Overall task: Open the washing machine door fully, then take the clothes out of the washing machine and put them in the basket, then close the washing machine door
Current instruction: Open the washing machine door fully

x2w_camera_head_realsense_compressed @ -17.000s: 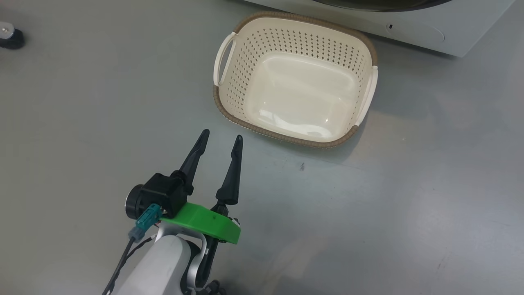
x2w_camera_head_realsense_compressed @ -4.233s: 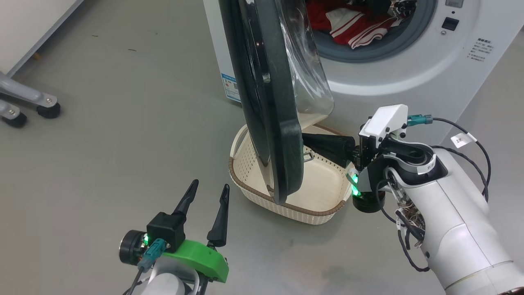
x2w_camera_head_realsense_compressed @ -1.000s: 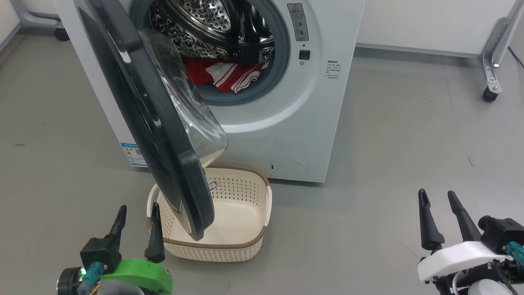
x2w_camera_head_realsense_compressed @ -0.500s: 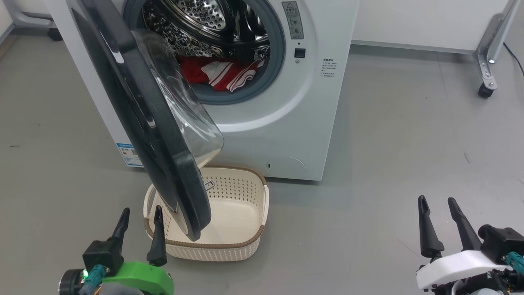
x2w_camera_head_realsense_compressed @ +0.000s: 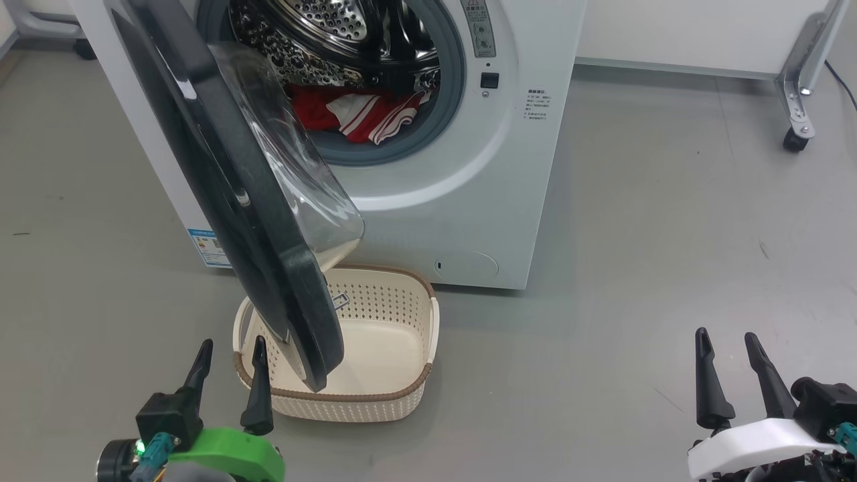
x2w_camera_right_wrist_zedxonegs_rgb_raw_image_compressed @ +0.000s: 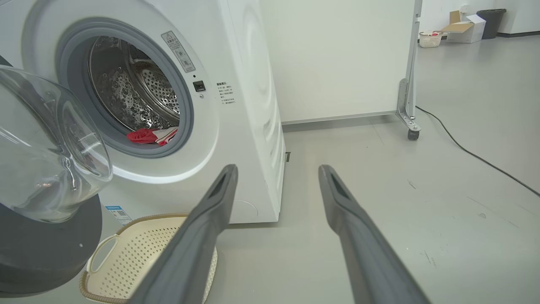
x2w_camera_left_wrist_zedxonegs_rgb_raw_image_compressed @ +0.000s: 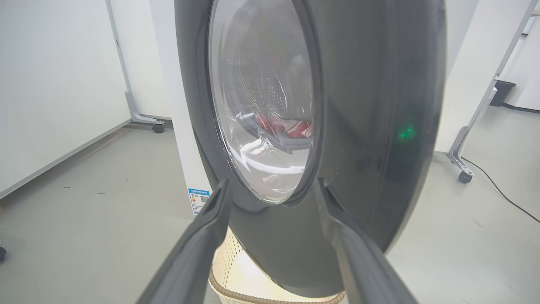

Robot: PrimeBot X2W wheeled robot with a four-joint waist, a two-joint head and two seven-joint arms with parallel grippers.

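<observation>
Grey floor runs under everything. Nearest, the left gripper and the right gripper hover low, jaws spread wide and empty. Just past the left one sits the basket. The door is swung only partway, its lower edge hanging over the basket's left part. That is the risk: a dropped garment may catch on the door or miss the basket, and an arm reaching in could bump the door. Farthest, the clothes lie at the front of the drum inside the washing machine. Dragged over the rubber lip, they may snag or spill onto the floor.
</observation>
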